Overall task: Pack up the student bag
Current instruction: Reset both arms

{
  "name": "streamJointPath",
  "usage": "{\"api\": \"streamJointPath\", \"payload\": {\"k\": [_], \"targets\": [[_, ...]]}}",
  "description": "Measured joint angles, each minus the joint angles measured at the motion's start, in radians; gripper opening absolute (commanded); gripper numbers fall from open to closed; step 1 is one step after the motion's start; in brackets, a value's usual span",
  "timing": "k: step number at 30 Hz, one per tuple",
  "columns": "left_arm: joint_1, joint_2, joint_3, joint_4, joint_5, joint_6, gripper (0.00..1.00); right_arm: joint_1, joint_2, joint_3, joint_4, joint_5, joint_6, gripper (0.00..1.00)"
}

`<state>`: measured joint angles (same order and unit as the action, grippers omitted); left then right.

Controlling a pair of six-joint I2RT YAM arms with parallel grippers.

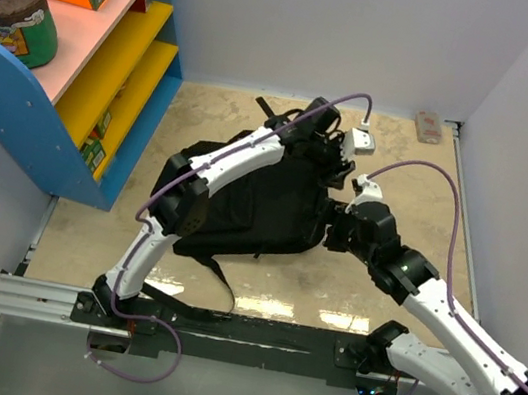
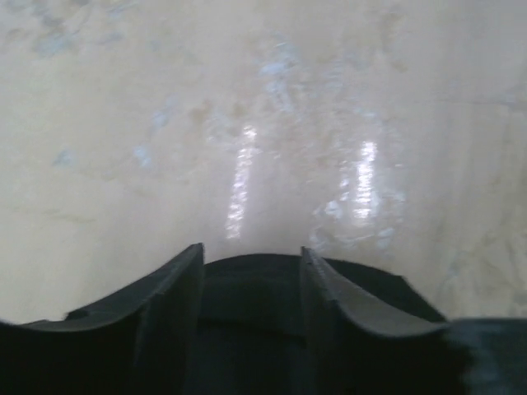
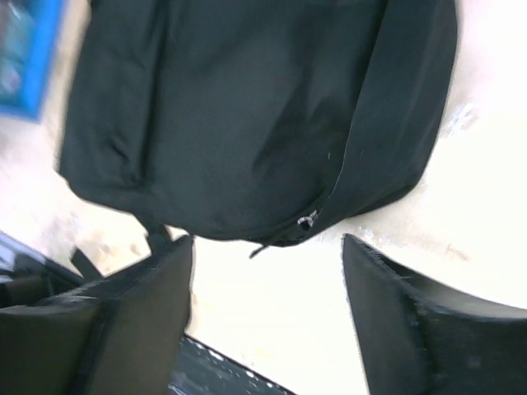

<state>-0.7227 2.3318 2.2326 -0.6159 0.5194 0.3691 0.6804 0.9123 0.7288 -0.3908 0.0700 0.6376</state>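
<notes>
Top view: bag (image 1: 243, 204) lies slumped mid-table (image 1: 379, 298). My left gripper (image 1: 335, 164) is over its far end, my right gripper (image 1: 335, 230) at its right edge.
Left wrist: fingers (image 2: 165, 313) parted, bare table beyond.
Right wrist: fingers (image 3: 123, 321) spread wide, pinching nothing. Bag just ahead, zip pull (image 3: 306, 220) nearest.

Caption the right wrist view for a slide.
Right gripper, jaws open and empty, over the black student bag lying on the pale table.
</notes>
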Motion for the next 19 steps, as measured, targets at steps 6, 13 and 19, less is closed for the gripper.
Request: {"api": "streamJointPath", "payload": {"k": [6,13,19], "targets": [[-0.050,-0.075,-0.052,-0.007,0.064,-0.045,1.00,0.000,-0.047,0.107,-0.050,0.095,-0.007,0.85],[0.121,-0.420,-0.367,0.070,0.053,-0.135,1.00,0.000,-0.056,0.171,-0.056,0.211,-0.074,0.93],[0.176,-0.703,-0.663,0.142,-0.120,-0.142,1.00,0.000,-0.069,0.177,-0.020,0.271,-0.145,0.99]]}}
